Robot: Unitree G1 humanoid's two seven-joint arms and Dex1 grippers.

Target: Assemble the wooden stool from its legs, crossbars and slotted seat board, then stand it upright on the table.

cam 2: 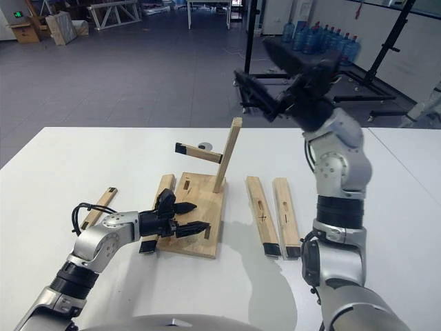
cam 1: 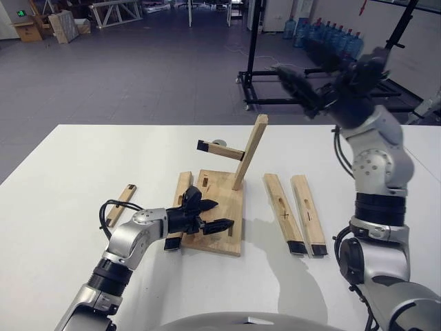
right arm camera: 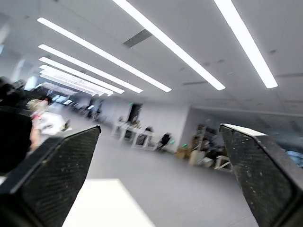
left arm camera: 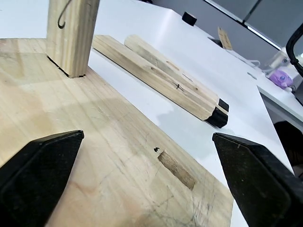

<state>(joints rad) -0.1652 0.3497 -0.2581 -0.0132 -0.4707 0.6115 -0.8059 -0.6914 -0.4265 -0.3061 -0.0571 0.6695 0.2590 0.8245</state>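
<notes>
The left gripper hangs wide open and empty over the near edge of the slotted seat board, mid-tabletop. It should pin that edge flat, clear of the free slot. One leg stands socketed at the board's far corner, and two loose legs lie toward the right edge. Beyond, the right gripper is raised high, spread and empty.

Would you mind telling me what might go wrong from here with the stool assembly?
The leg standing in the seat board leans, a crossbar jutting from it; a nudge might topple it.
The open left gripper is at the board's near edge and could shove the board.
The right gripper is open and held high, so nothing steadies that leg.
</notes>
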